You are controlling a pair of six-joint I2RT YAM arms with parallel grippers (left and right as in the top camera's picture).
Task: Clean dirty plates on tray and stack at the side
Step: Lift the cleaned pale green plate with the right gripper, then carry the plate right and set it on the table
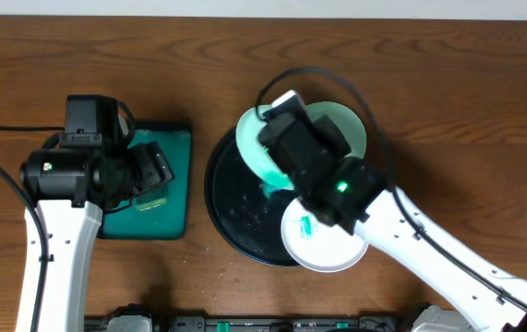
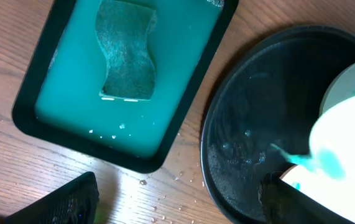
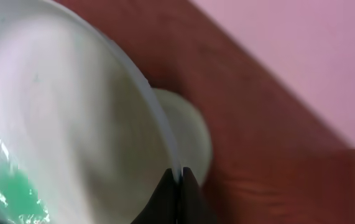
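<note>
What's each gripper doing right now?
Left gripper: open, holding nothing.
Right gripper: shut on the rim of the green-smeared plate.

Right arm [image 1: 401, 226] over the tray's [image 1: 235, 203] right half, held plate over its back left part, white plate [image 1: 332, 254] on near rim, front left part open

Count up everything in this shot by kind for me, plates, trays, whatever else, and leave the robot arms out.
plates: 3
trays: 2, the black round tray and the green rectangular tray
sponge: 1
Total: 6
</note>
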